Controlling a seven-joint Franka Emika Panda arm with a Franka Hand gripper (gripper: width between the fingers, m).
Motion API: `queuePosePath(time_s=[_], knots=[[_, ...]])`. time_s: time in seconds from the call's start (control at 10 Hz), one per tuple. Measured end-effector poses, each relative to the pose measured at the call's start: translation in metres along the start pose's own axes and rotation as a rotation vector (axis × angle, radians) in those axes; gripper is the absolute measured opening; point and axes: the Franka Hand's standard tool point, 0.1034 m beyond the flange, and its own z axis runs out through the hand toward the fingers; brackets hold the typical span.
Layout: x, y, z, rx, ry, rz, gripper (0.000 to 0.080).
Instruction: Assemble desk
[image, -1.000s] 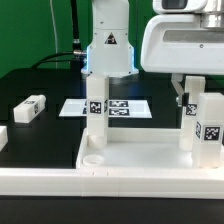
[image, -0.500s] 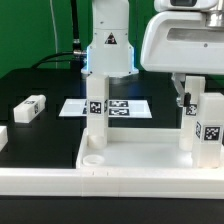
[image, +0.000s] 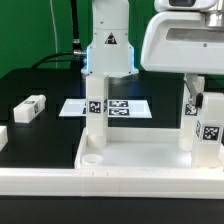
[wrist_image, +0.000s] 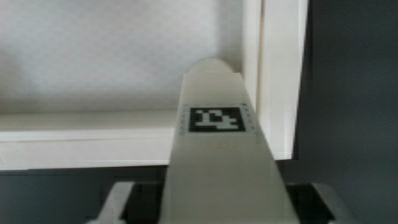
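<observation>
The white desk top (image: 130, 165) lies rim up at the front of the table. In it stand three white legs: one at the back on the exterior view's left (image: 95, 115), two on its right. My gripper (image: 192, 98) hangs over the front right leg and is shut on its upper end. In the wrist view that tagged leg (wrist_image: 217, 120) runs down into a rimmed corner of the top (wrist_image: 107, 135), and my gripper (wrist_image: 222, 208) holds it with a finger on each side. The rear right leg stands free.
A loose tagged leg (image: 30, 108) lies on the black table on the exterior view's left, with another white block (image: 3, 136) at that edge. The marker board (image: 128, 105) lies behind the desk top, in front of the arm's base (image: 108, 50).
The fingers have closed in from wide open onto the front right leg. The arm and the parts have stayed in place.
</observation>
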Motion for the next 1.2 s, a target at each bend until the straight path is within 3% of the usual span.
queuePosePath(time_s=[0.2,0.5,1.2], knots=[[-0.0002,-0.0001,0.0002,0.001,-0.001,0.157,0.0289],[0.0004,0.0073,0.0003,0.037,-0.013,0.447,0.0291],[-0.0010,0.0076,0.0004,0.032,-0.036,1.051,0.0291]])
